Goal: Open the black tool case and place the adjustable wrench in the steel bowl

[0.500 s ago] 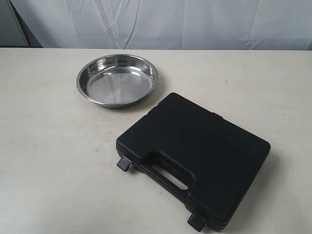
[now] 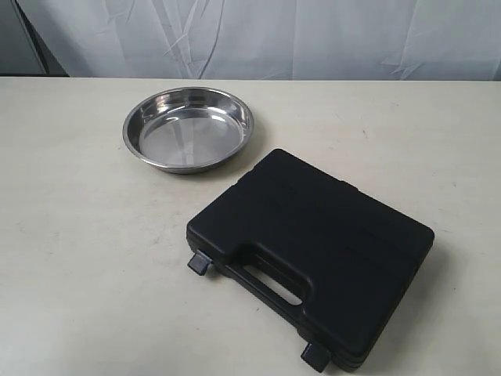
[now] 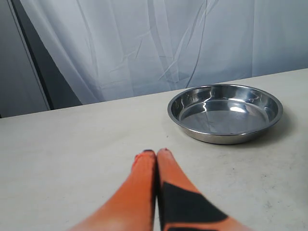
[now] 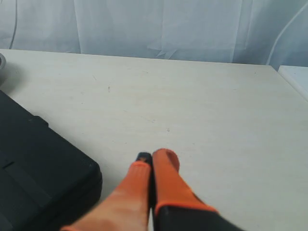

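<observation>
Right gripper [image 4: 155, 156], closed and empty, hovers beside the shut case [image 4: 38, 173]; left gripper [image 3: 156, 153], likewise closed, faces the bowl [image 3: 225, 113] just ahead. Free both latches [image 2: 198, 262] before you open it evenly.

We find the case [image 2: 321, 251] lying flat on the table [image 2: 78, 258], toward the front right, turned askew so that one rear corner points toward the bowl [image 2: 188, 141]. The bowl sits on the table behind and left of the case, near it but apart. The handle slot [image 2: 270, 283] runs along the case's front-left edge, with latches [image 2: 198, 263] at both ends of that edge. A curtain [image 2: 313, 39] hangs behind the table. The left end effector [image 3: 156, 154] hangs over the table with the bowl ahead of it, apart. The right end effector [image 4: 153, 156] hangs over the table near one corner of the case.
</observation>
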Motion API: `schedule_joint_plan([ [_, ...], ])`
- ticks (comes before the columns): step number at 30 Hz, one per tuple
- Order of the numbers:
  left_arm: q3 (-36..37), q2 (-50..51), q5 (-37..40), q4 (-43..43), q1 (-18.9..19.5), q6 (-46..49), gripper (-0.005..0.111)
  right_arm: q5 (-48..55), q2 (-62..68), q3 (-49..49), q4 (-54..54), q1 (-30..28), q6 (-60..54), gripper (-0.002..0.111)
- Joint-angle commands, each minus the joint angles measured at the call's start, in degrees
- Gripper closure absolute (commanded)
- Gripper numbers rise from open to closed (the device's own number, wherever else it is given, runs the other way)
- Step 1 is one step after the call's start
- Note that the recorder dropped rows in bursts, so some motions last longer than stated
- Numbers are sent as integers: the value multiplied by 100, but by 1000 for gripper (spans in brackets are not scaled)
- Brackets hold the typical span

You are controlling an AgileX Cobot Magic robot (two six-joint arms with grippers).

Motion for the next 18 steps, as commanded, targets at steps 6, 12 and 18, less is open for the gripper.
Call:
schedule_joint_plan([
  [6,-12,20,-33,-9,-6,-5,106,-174,-34,12,-52,-34,0,108],
  [12,-12,20,-33,-9,-6,-5,106,-1896,-34,12,1758,-34,494,108],
  [18,-12,20,-33,-9,-6,-5,106,-2282,-34,-5,5007,-34,1108,108],
])
